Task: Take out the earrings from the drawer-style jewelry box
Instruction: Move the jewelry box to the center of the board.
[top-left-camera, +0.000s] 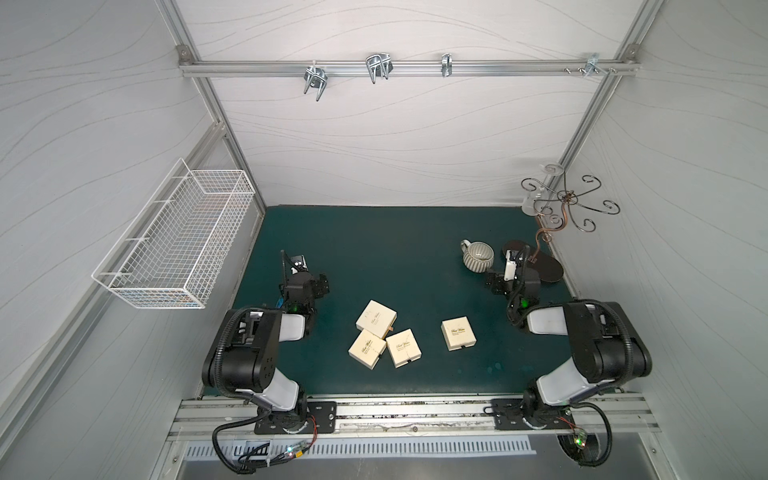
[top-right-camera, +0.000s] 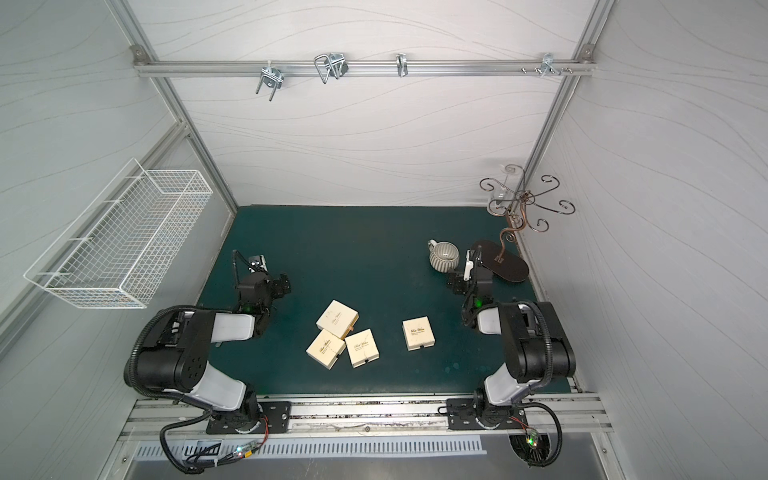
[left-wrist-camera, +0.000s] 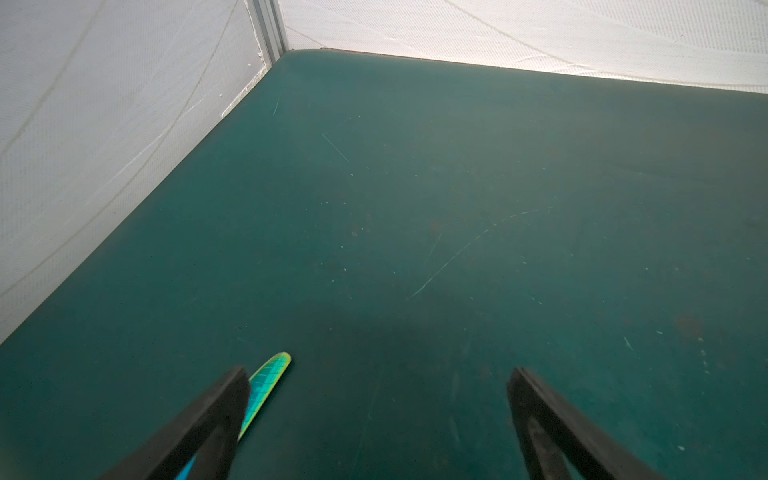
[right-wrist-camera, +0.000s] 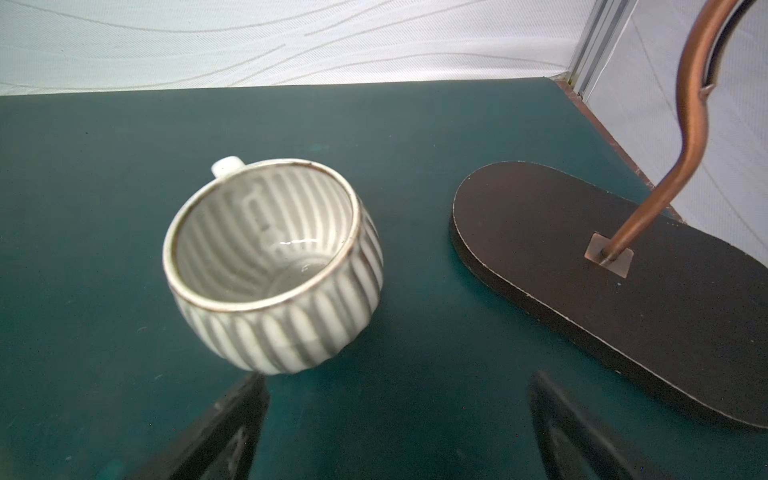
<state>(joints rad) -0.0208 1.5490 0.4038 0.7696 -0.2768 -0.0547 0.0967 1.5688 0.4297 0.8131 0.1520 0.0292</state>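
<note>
Teal all over, scanned the worktop (top-left-camera: 374, 249), found left tool (left-wrist-camera: 378, 378) and right tool (right-wrist-camera: 399, 386) both gaping, empty, parked well apart from four shut cream boxes (top-left-camera: 376, 319) mid-worktop, likely pre-reach; saw no earrings, presumably inside them.

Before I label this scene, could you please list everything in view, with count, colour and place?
cream boxes: four, cream with dark lettering, on the mat; three clustered, one apart toward the right arm.
earrings: none visible.
cup: one, grey-and-white striped, on the mat, beside the stand.
stand: one, dark oval base, copper stem, curled hooks, far right corner.
wire basket: one, white, on the left wall.
metal hooks: four, silvery, on the back rail.
mat: one, dark green, covering the table.
left gripper: black, open, over bare mat.
right gripper: black, open, near the cup.
</note>
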